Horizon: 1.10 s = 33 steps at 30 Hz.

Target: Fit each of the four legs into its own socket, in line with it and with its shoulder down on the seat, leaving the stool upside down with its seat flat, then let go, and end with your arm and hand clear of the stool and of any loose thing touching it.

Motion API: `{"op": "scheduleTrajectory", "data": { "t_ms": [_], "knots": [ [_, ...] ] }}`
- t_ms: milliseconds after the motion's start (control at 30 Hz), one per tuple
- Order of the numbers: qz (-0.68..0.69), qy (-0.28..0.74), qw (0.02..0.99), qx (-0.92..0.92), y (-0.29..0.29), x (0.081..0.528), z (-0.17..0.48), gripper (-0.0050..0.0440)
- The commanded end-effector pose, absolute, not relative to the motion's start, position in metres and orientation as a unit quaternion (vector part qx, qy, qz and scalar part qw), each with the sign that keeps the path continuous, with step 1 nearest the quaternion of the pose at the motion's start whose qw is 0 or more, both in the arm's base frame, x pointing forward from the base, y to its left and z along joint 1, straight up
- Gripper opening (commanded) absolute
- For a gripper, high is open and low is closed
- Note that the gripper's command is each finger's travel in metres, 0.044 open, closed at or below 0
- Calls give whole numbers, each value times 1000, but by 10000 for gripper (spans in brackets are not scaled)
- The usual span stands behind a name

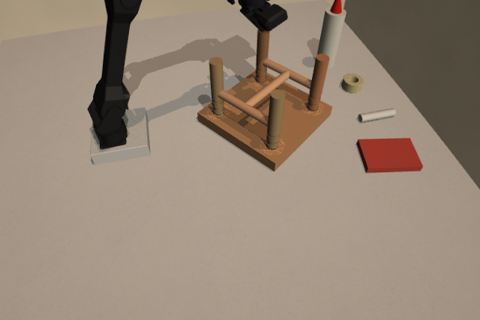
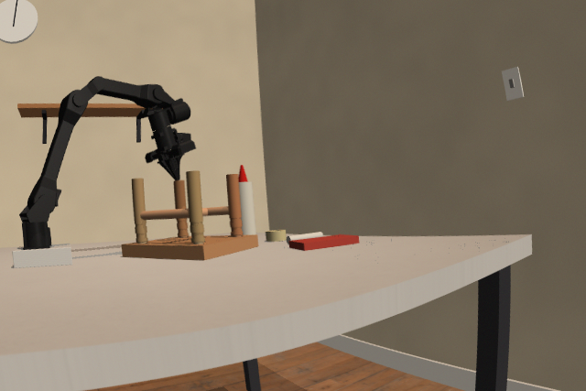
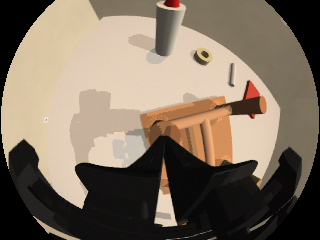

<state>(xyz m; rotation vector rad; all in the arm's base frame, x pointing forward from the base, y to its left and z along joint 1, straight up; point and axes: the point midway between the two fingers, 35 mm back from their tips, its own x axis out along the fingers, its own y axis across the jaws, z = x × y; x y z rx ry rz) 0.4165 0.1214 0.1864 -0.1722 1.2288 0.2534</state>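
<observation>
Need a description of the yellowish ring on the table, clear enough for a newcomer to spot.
Find the white bottle with the red cone tip. Beside it sits a short, pale yellow ring, lying flat. Among the neighbouring loose items, only it has a hole through it.

Shut claw (image 3: 163, 139) pointing up from 6 o'clock, tips overlapping the near leg's top (image 3: 165, 131); contact can't tell. Wooden seat (image 3: 224, 142) lying on tabletop (image 3: 115, 55), just right of center. Second leg (image 3: 250, 106) sticking out toward 3 o'clock, partly covering red block (image 3: 251, 91). White cylinder with red tip (image 3: 169, 30) standing at 12, tan ring (image 3: 199, 59) lying at 1, small pale rod (image 3: 232, 75) lying at 2.
</observation>
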Motion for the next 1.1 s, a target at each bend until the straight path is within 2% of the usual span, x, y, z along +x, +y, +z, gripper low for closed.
{"op": "scheduleTrajectory", "data": {
  "t_ms": [0,1067],
  "knots": [
    [114,605,783,-85,121,415,155,0],
    [117,584,799,-82,121,417,198,0]
  ]
}}
